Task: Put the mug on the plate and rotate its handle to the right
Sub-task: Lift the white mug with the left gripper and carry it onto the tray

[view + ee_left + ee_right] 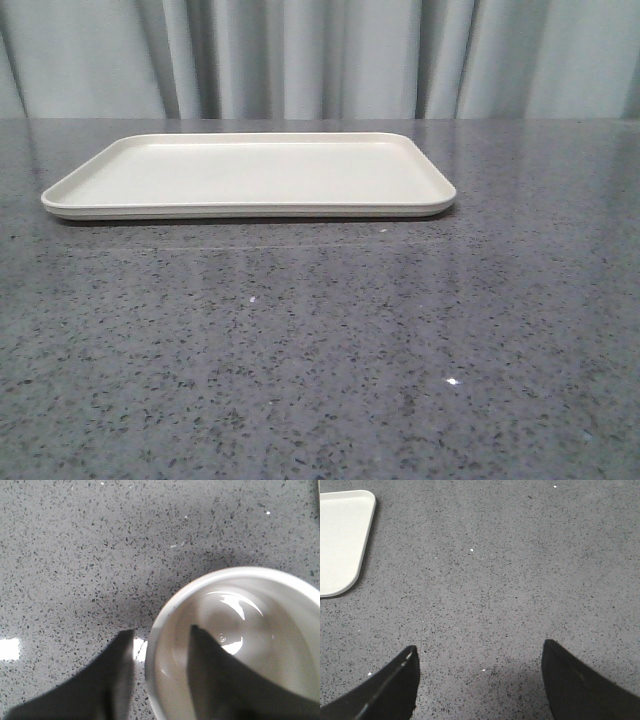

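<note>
Black fingers (117, 680) of the left end effector (162, 655) straddle the white mug's (240, 645) rim, one inside, one outside (handle unseen). Right end effector (480, 680) hangs spread wide over speckled grey tabletop (320, 360), near the cream plate (250, 175).

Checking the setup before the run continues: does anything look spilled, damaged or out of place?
Nothing stands out. The plate lies flat and bare on the speckled table. The mug looks empty and intact, its rim between the left gripper jaws. The right gripper is open.
</note>
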{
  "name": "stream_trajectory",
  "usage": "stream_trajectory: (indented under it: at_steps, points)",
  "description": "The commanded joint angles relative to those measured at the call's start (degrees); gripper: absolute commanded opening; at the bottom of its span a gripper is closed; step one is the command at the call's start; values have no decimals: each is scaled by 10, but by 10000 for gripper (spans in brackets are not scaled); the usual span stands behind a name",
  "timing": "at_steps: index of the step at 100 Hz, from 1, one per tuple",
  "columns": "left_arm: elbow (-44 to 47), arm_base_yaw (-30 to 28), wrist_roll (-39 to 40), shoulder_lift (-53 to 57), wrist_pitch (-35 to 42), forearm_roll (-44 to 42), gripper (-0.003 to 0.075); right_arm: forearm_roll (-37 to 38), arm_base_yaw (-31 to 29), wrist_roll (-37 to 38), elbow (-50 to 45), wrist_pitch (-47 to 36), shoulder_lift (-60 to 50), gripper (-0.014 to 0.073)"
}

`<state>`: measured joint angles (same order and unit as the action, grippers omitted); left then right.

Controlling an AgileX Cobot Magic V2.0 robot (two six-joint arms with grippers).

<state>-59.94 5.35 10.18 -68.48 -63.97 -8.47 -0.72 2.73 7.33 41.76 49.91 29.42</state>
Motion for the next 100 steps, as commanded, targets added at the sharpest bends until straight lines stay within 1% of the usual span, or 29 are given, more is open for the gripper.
stream_trajectory:
  at_steps: [1, 8, 32, 53, 67, 80, 90, 100]
  points:
    - [-18, 0, 6, 9, 20, -1, 71, 1, 1, -3, 20, -42, 8, 522]
    - [-18, 0, 6, 9, 20, -1, -22, 1, 1, -3, 20, -43, 8, 522]
    - [-21, 0, 6, 10, 17, -1, -20, 1, 1, -3, 20, -43, 8, 522]
    - [-88, 0, -4, 10, -4, 16, -20, 1, 1, -3, 20, -43, 8, 522]
    - [-154, 0, -18, 7, -1, 52, -20, 1, 1, -3, 20, -44, 8, 522]
    - [-210, 0, -41, -18, -11, 85, -20, 1, 1, -3, 20, -53, 8, 522]
    - [-246, 0, -51, -49, -9, 124, -20, 1, 1, -3, 20, -61, 8, 522]
    - [-275, 0, -71, -89, 4, 185, -20, 1, 1, -3, 20, -63, 8, 522]
